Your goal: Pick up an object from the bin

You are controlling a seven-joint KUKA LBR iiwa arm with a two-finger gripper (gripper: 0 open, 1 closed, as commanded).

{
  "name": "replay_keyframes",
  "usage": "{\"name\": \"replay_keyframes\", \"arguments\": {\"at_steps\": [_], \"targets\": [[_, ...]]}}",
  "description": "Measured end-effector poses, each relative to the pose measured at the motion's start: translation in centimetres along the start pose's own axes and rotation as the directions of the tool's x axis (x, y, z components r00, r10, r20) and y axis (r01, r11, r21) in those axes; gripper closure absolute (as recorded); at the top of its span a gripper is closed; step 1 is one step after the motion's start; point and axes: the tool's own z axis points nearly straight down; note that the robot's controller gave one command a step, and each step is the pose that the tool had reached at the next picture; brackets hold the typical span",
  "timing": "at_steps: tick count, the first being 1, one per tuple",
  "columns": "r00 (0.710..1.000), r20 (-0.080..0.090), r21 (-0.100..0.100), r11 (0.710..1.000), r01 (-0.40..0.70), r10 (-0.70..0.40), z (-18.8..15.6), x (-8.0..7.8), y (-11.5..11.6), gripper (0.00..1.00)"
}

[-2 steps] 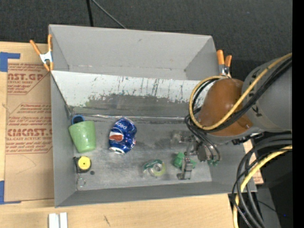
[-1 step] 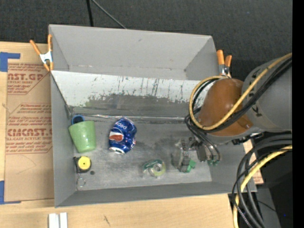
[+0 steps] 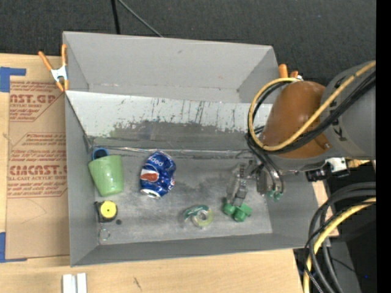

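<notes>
My gripper (image 3: 253, 188) hangs low over the right part of the bin floor, open, with nothing between its fingers. One finger (image 3: 238, 189) ends in a green tip near the bin's front wall. The other finger (image 3: 269, 183) ends in green too. A small, pale green and clear ring-like thing (image 3: 198, 216) lies left of the green tips.
A crushed blue Pepsi can (image 3: 157, 174) lies in the middle left. At the left wall stand a light green cup (image 3: 107, 174), with a blue thing (image 3: 99, 154) behind it, and a small yellow and black round thing (image 3: 107, 210) in front.
</notes>
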Motion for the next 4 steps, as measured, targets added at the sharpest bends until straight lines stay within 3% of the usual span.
{"name": "replay_keyframes", "arguments": {"at_steps": [1, 2, 3, 4], "targets": [[1.0, -0.002, 0.001, 1.0, 0.0, 0.0, 0.1, 0.1, 0.0, 0.0], [0.999, -0.009, 0.003, 0.999, 0.035, -0.035, 8.7, -1.5, -2.2, 0.0], [0.999, -0.003, 0.002, 0.999, 0.035, -0.035, 8.3, -1.6, -2.1, 1.0], [0.885, -0.002, -0.001, 0.885, 0.465, -0.465, 8.3, -1.8, -0.2, 1.0]]}}
